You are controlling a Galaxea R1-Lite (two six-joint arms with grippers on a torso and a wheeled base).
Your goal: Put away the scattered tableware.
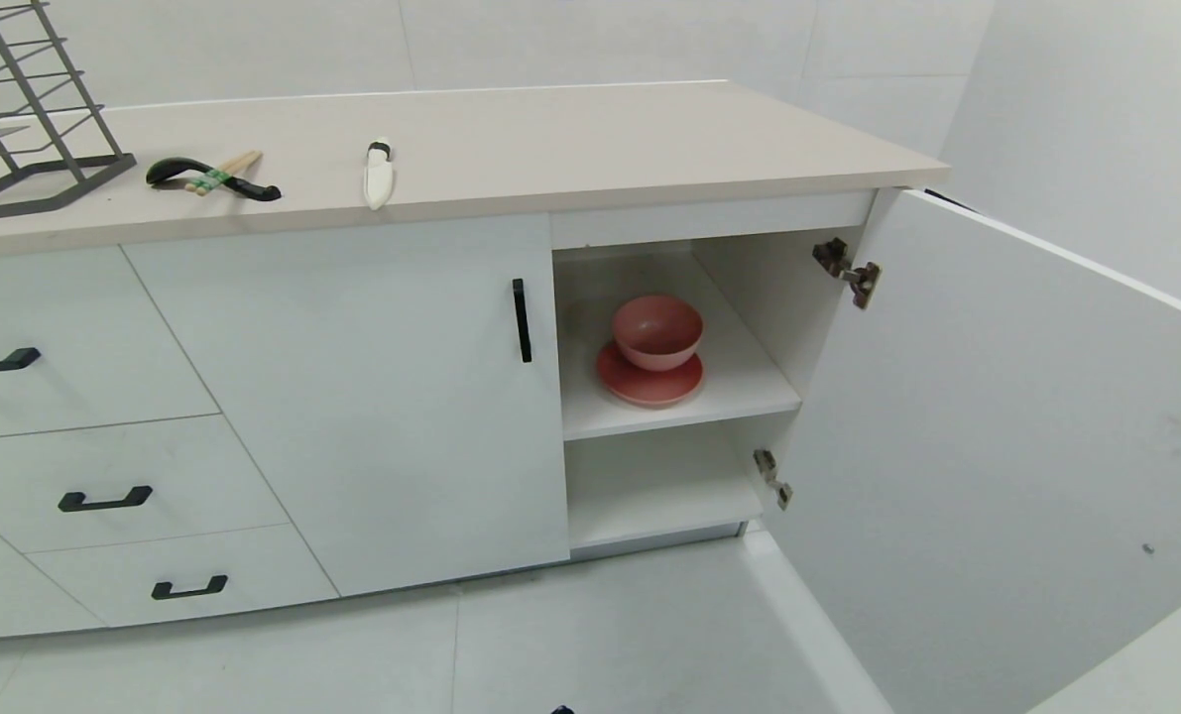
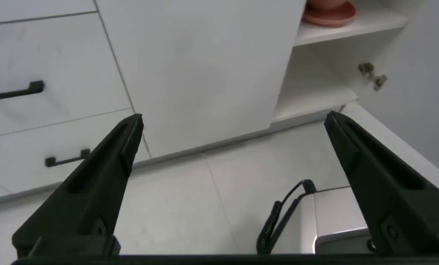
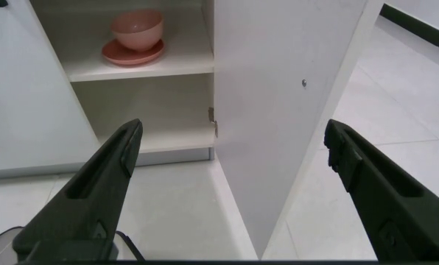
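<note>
A pink bowl (image 1: 656, 330) sits on a red plate (image 1: 649, 383) on the upper shelf (image 1: 739, 392) of the open cupboard. The same bowl (image 3: 137, 29) and plate (image 3: 132, 53) appear in the right wrist view, and the plate's edge (image 2: 328, 14) in the left wrist view. On the counter lie a black ladle (image 1: 211, 178), a pair of chopsticks (image 1: 223, 172) and a white knife (image 1: 379, 175). My left gripper (image 2: 234, 125) is open, low above the floor before the drawers. My right gripper (image 3: 233, 132) is open, low beside the open door, holding nothing.
The cupboard door (image 1: 1006, 436) stands swung wide open to the right. A black wire rack (image 1: 15, 109) stands at the counter's left end. Drawers with black handles (image 1: 104, 499) fill the left side. A closed door with a black handle (image 1: 522, 319) is next to the open compartment.
</note>
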